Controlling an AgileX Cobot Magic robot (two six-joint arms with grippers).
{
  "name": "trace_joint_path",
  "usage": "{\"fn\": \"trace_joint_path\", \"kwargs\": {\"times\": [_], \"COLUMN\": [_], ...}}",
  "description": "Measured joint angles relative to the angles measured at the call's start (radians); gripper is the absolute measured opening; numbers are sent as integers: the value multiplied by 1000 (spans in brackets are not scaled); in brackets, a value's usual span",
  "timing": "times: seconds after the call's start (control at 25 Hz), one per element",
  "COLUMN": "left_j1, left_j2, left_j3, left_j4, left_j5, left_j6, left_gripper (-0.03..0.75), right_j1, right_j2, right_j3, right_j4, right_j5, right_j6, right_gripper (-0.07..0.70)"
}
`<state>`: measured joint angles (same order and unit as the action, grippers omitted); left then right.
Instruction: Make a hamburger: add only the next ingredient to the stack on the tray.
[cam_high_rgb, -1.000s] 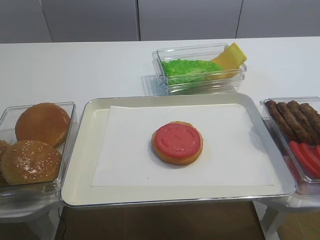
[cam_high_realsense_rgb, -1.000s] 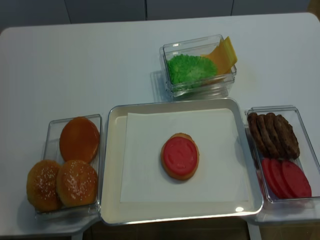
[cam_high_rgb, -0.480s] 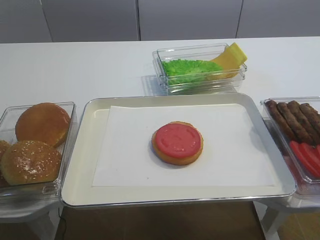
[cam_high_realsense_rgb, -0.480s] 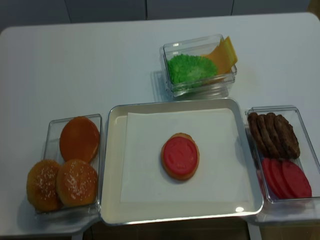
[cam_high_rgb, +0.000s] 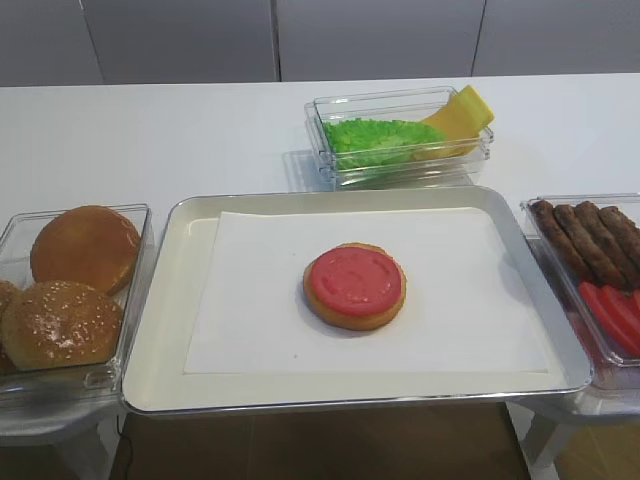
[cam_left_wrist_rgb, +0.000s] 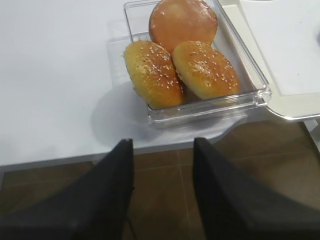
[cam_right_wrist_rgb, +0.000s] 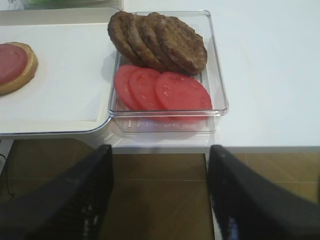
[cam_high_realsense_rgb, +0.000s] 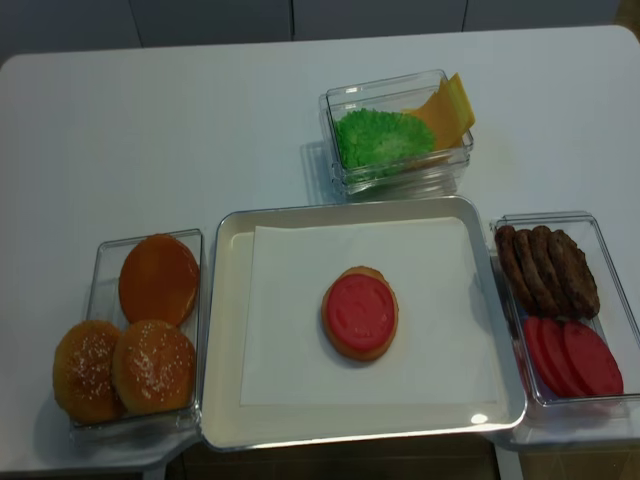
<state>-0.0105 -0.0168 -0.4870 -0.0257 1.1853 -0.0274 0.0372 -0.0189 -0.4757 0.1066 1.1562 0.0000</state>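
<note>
A round red tomato slice (cam_high_rgb: 356, 278) lies flat on the bun bottom half (cam_high_rgb: 340, 316), which sits mid-tray on the white paper of the silver tray (cam_high_rgb: 165, 300). The overhead view shows the same slice (cam_high_realsense_rgb: 360, 310) centred on the bun. In the right wrist view my right gripper (cam_right_wrist_rgb: 160, 150) is open and empty, below the table's front edge, just short of the container of tomato slices (cam_right_wrist_rgb: 160, 90). My left gripper (cam_left_wrist_rgb: 163, 142) is open and empty too, below the front edge, short of the bun container (cam_left_wrist_rgb: 260, 92). Neither gripper shows in the exterior views.
Brown patties (cam_right_wrist_rgb: 160, 42) share the right container with the tomato slices. Two seeded bun tops and a smooth bun half fill the left container. A clear box of green lettuce (cam_high_rgb: 375, 140) and yellow cheese (cam_high_rgb: 462, 110) stands behind the tray.
</note>
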Motion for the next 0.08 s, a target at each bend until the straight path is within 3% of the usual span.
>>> {"fn": "trace_joint_path", "kwargs": {"times": [0.08], "left_j1": [0], "left_j2": [0], "left_j3": [0], "left_j4": [0], "left_j5": [0], "left_j6": [0], "left_gripper": [299], "right_j1": [0], "right_j2": [0], "right_j3": [0], "right_j4": [0], "right_j5": [0], "right_j6": [0], "right_gripper": [448]}}
